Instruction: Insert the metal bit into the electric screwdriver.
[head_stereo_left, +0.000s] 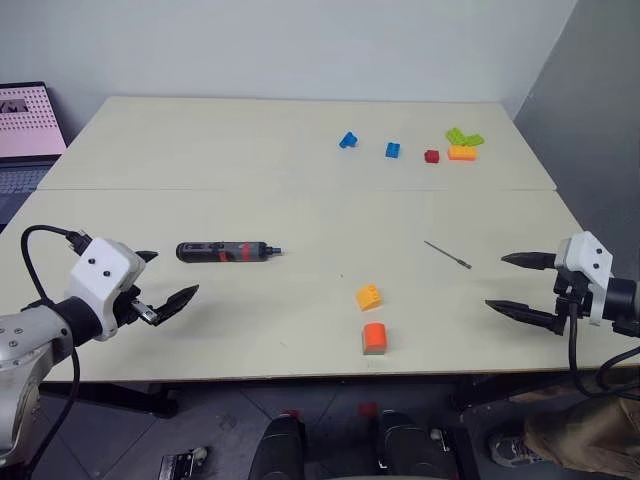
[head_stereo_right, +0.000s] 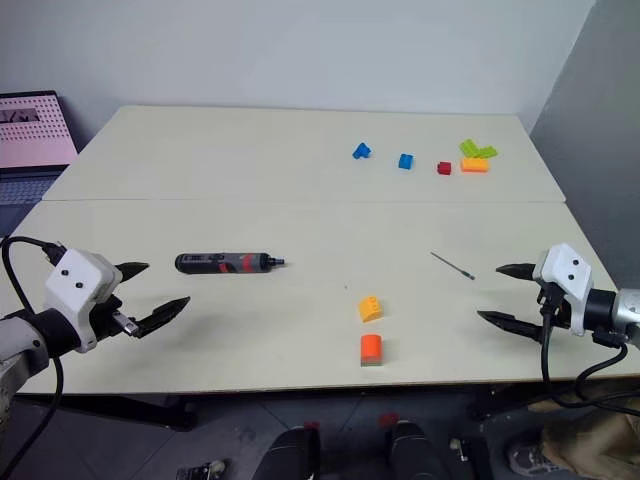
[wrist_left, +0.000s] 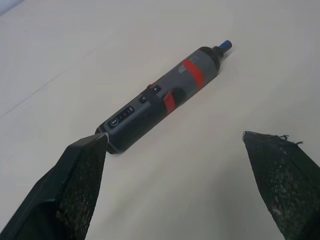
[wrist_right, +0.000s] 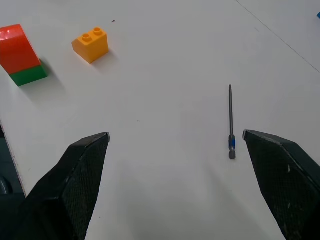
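Observation:
The electric screwdriver (head_stereo_left: 226, 251) lies flat on the cream table (head_stereo_left: 300, 210), left of centre, tip pointing right; it is dark with red bands (wrist_left: 165, 102). My left gripper (head_stereo_left: 165, 281) hovers open just in front of it, near the table's front left edge, holding nothing. The metal bit (head_stereo_left: 447, 254), a thin grey rod with a blue ring near one end (wrist_right: 231, 122), lies on the table right of centre. Open and holding nothing, my right gripper (head_stereo_left: 520, 285) hangs at the front right edge, a short way from the bit.
A yellow brick (head_stereo_left: 368, 296) and an orange block on a green base (head_stereo_left: 375, 338) lie between the two grippers near the front edge. Blue, red, green and orange bricks (head_stereo_left: 430, 148) are scattered at the far right. A laptop (head_stereo_left: 28, 130) sits off the far left corner.

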